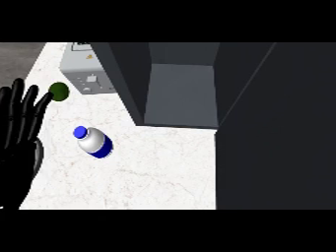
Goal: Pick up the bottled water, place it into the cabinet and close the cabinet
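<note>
Bottled water (94,141) left of cabinet (181,83)

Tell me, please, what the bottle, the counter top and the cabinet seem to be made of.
The bottle: probably plastic, with a glossy pale body, a blue cap and a blue band. The counter top: it looks like polished white marble or a stone imitation, judging by its faint grey veins. The cabinet: flat matte dark grey panels, perhaps painted wood or laminate; the look leaves this open.

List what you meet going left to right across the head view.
left hand → green round object → bottled water → open cabinet → dark cabinet door
</note>
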Controlling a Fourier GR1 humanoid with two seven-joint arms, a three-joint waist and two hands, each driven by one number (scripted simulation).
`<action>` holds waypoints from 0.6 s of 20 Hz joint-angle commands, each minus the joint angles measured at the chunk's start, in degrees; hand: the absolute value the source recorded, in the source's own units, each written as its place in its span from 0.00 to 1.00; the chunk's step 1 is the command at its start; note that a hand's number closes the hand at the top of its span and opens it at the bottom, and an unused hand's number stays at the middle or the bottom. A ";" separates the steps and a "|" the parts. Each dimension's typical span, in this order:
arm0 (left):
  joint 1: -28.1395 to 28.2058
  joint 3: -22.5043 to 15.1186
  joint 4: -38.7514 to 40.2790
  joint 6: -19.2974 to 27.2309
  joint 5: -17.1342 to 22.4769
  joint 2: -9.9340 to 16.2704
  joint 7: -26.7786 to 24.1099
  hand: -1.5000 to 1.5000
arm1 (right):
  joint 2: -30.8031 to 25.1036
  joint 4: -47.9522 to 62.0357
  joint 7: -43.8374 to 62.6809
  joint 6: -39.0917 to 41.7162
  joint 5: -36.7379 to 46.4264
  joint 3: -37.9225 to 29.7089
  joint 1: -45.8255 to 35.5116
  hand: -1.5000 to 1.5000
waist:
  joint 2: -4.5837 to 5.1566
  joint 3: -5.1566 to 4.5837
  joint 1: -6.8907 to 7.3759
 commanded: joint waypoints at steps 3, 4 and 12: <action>-2.92 4.98 5.21 -12.27 13.93 6.24 -2.61 0.00 | 1.41 -2.77 -0.91 1.40 -0.62 3.16 2.77 0.00 | -0.92 0.07 -3.08; -5.10 7.65 7.70 -16.83 19.43 9.32 -2.67 0.00 | 0.69 -3.43 0.91 1.08 -0.89 2.51 0.38 0.00 | -0.77 -0.05 -3.31; 2.13 9.13 12.47 -31.58 39.04 18.85 8.56 0.00 | 1.42 -10.82 8.97 6.14 -8.97 8.31 18.56 0.00 | -1.25 0.14 -3.36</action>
